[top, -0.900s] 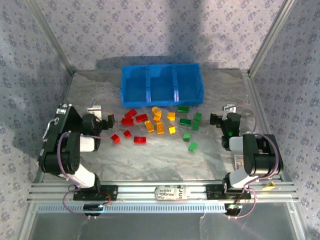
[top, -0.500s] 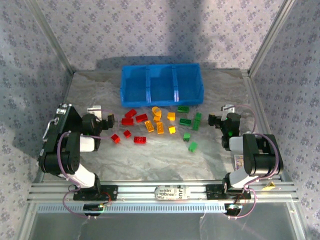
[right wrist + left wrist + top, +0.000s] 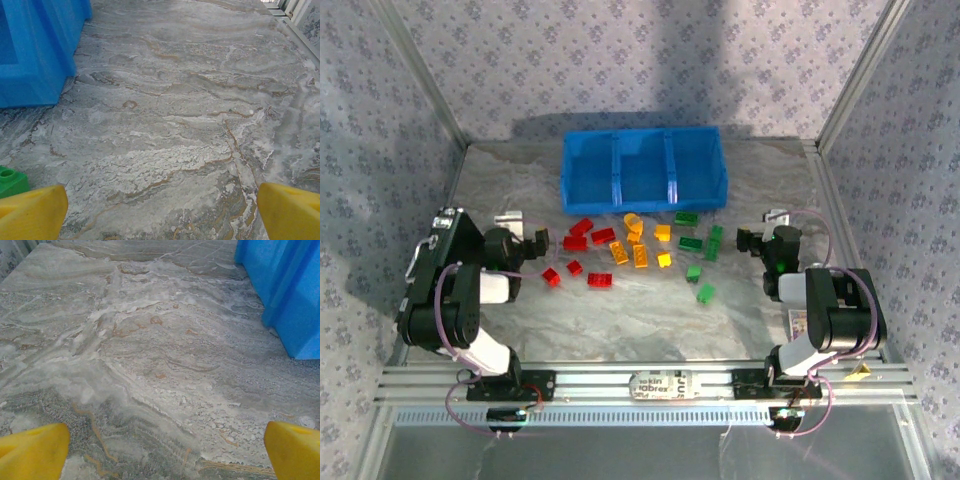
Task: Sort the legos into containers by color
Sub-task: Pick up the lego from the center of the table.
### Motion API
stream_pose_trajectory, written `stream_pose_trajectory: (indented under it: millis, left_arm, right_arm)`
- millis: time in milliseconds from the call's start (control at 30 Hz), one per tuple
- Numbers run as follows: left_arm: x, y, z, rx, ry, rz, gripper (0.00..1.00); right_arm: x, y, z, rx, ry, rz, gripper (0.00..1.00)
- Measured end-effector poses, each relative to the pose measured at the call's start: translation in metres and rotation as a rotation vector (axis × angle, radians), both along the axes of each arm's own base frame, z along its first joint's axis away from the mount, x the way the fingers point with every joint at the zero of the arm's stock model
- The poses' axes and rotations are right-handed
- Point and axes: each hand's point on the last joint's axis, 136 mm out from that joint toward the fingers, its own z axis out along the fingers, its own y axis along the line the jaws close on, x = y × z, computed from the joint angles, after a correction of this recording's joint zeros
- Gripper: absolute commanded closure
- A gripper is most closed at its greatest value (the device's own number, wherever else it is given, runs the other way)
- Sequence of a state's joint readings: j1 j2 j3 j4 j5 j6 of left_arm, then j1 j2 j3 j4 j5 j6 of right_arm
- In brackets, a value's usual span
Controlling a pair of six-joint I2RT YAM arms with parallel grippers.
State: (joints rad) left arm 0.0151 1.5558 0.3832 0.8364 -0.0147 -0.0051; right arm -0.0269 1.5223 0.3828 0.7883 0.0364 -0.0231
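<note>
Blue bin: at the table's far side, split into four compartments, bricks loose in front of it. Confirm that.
Not four: the top external view shows the blue bin split into three compartments. The rest holds: far side of the table, bricks loose in front.

Marbled table point(image 3: 620, 320): blue bin point(image 3: 645, 198) far centre; legos point(image 3: 641, 257) loose before it, red left, orange middle, green right.

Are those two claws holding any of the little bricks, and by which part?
Nothing is held: left claw and right claw stand open and empty; bricks lie on the table.
</note>
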Motion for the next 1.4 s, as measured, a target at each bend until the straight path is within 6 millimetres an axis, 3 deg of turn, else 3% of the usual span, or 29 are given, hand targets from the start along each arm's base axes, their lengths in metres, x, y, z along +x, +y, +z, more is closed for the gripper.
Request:
stream_pose_trajectory:
  millis: [1400]
  left_arm:
    - [-0.0003,0.0041,-0.0004,-0.004,0.002,0.028,0.00]
  right_arm:
    - [-0.0004,0.0002,-0.0007,-0.001,0.029,0.001,0.01]
